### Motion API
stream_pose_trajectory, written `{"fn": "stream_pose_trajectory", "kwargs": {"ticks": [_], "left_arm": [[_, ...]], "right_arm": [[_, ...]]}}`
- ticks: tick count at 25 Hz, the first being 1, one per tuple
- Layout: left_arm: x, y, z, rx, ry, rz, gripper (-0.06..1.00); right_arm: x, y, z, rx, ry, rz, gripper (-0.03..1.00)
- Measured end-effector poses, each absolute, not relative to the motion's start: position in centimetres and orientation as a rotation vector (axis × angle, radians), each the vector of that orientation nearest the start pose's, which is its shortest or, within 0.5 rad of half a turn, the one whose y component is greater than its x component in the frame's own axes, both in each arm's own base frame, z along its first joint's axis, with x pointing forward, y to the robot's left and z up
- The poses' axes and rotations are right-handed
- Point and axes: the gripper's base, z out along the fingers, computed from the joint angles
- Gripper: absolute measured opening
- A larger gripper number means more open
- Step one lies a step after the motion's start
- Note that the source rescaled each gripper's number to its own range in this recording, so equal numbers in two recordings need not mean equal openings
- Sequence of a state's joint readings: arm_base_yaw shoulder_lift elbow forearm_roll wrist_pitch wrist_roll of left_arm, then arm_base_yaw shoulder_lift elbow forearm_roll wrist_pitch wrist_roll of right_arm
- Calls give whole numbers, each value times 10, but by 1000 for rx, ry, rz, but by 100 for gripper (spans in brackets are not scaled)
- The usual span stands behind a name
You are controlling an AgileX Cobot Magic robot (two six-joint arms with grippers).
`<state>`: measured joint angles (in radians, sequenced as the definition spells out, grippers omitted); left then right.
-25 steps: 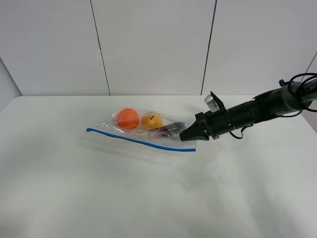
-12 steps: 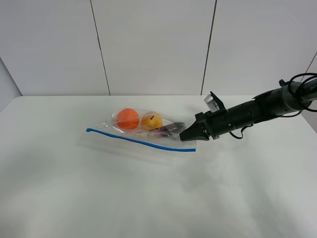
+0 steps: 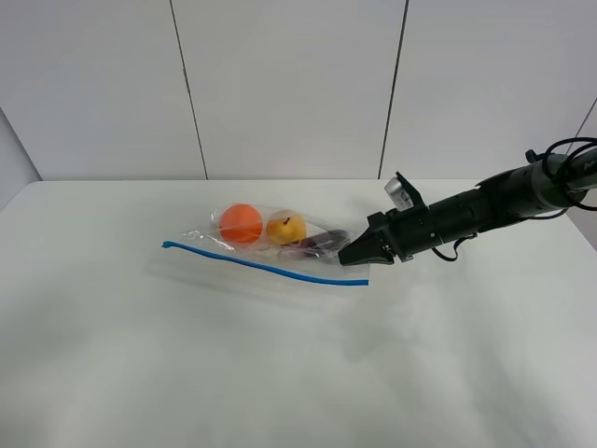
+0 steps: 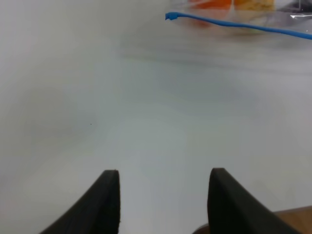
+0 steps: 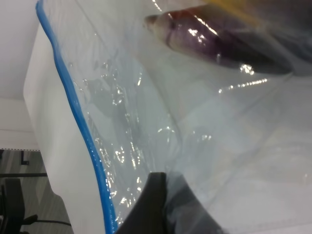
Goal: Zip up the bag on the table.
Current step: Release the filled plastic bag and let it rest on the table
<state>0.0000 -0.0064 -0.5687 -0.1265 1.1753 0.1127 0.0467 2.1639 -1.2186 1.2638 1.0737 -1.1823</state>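
Exterior high view sits above and in front, looking down over the whole tabletop (image 3: 187,373) toward the back wall (image 3: 280,84), from well away. Left wrist view is held up above the table, looking down past the left fingers at the tabletop, with the bag (image 4: 243,14) at the top edge. Right wrist view sits right up against the bag's plastic. The blue seal strip (image 3: 270,269) shows in all three.

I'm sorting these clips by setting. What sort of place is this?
Probably a robotics lab or test bench: a plain white table, panelled walls behind it, and a cabled robot arm whose right gripper meets a clear bag.
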Motion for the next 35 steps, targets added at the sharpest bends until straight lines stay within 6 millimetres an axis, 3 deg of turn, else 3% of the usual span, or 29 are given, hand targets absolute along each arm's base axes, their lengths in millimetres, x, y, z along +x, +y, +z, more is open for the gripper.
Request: {"fn": "stream_pose_trajectory", "kwargs": {"ticks": [9, 10, 12, 16, 18, 26, 30, 35], "left_arm": [[-20, -11, 287, 131, 2074, -86, 54], [-20, -11, 287, 131, 2074, -86, 54], [-20, -11, 287, 131, 2074, -86, 54], [-20, -11, 287, 131, 2074, -86, 54], [-20, -11, 287, 130, 2074, -87, 54], [-20, -11, 287, 130, 2074, -87, 54], [-20, -11, 287, 130, 2074, -87, 54], [-20, -11, 287, 130, 2074, -87, 54]], "right_arm": [[377, 94, 112, -450, 2506, 1359, 0], [377, 94, 112, -451, 2505, 1362, 3], [376, 94, 112, -454, 2504, 1368, 18], [376, 94, 112, -456, 2504, 1369, 71], [376, 94, 112, -451, 2507, 1368, 82], [391, 89, 120, -526, 2543, 1206, 85], [403, 80, 132, -675, 2617, 982, 90], [418, 64, 165, -763, 2658, 638, 91]]}}
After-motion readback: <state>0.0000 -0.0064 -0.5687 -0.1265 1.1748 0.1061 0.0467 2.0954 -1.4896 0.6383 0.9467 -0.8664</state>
